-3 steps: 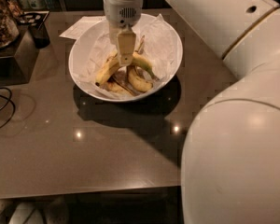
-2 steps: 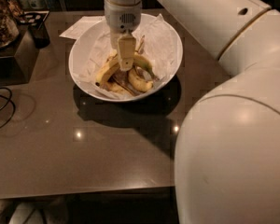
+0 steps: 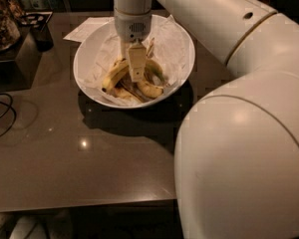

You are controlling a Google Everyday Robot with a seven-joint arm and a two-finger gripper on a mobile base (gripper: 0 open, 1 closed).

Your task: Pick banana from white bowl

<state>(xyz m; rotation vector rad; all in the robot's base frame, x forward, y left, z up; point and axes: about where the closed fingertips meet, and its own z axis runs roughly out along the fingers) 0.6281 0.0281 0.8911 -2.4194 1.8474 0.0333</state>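
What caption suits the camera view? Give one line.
Gripper down inside the white bowl, next to the banana.

White arm (image 3: 229, 29) extended from right, wrist (image 3: 133, 14) vertical, gripper (image 3: 135, 74) pointing straight down, upper centre

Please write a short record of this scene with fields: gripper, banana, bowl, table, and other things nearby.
gripper: inside the white bowl, low among the banana pieces
banana: curved, yellow, lying in the bowl beside the gripper, toward the picture's right
white bowl: paper-lined, standing on the table
table: dark, glossy
cable: black, at the table's left edge
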